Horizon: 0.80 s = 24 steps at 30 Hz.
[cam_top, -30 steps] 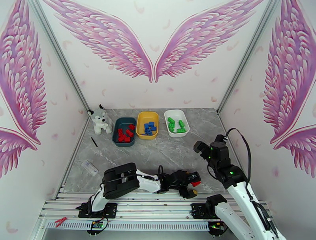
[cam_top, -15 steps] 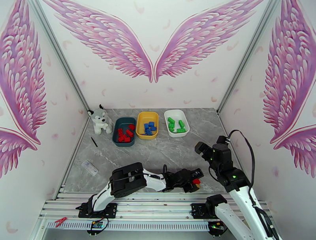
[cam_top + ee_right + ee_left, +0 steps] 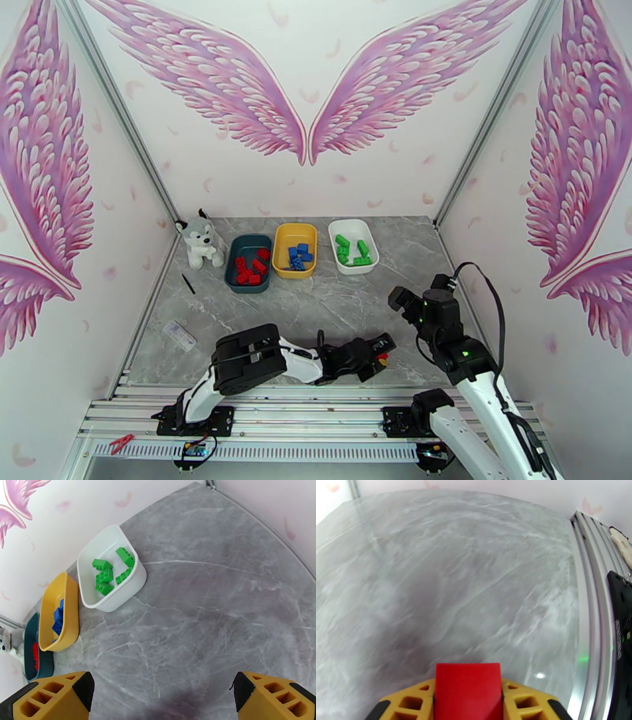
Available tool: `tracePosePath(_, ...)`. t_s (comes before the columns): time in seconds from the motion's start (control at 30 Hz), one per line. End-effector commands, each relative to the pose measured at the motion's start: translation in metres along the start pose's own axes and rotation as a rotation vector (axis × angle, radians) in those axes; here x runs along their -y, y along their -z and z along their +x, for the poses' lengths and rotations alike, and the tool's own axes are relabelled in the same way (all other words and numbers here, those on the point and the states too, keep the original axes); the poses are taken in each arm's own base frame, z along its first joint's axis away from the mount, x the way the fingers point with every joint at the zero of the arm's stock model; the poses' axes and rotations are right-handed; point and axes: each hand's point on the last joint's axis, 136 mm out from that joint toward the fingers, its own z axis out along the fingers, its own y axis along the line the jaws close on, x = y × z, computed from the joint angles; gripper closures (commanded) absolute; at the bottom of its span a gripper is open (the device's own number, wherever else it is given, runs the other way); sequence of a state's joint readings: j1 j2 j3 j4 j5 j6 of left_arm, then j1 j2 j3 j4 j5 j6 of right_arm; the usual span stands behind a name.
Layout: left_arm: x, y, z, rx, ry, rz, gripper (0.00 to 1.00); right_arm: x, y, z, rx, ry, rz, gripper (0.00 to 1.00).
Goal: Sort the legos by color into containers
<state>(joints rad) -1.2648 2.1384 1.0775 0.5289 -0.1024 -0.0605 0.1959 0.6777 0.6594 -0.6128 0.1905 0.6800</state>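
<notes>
Left claw [image 3: 468,707] is clamped on a small red studded plastic brick [image 3: 468,679] near the front edge of the grey marble worktop [image 3: 454,578]. Right claw [image 3: 158,689] gapes wide, empty. Far back, the dark teal plastic tray [image 3: 251,238] holds red bricks [image 3: 250,271], the yellow tray [image 3: 295,227] blue bricks [image 3: 299,256], and the white tray [image 3: 347,222] green bricks [image 3: 351,251].

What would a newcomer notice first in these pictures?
Huge pink wings spread across the back wall. Across the grey table, a dark teal plastic tray, a yellow tray and a white tray hold sorted bricks. Up front, the left end effector grips a red plastic brick.
</notes>
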Motion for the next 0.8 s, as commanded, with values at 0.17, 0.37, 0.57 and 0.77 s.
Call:
tracePosePath(0.17,-0.081,0.051,-0.05,0.14,0.103,-0.196,0.67,-0.036,-0.032,0.039,-0.131,-0.01,-0.239,0.11)
tracePosePath(0.37,-0.159,0.084,-0.056,0.149,0.214,-0.416,0.67,-0.06,-0.059,0.074,-0.24,0.014,-0.336,0.13)
tracePosePath(0.57,-0.239,0.133,-0.059,0.165,0.332,-0.65,0.66,-0.116,-0.074,0.112,-0.334,0.192,-0.383,0.13)
tracePosePath(0.77,-0.326,0.187,-0.039,0.163,0.487,-0.865,0.65,-0.172,-0.085,0.147,-0.403,0.32,-0.438,0.15)
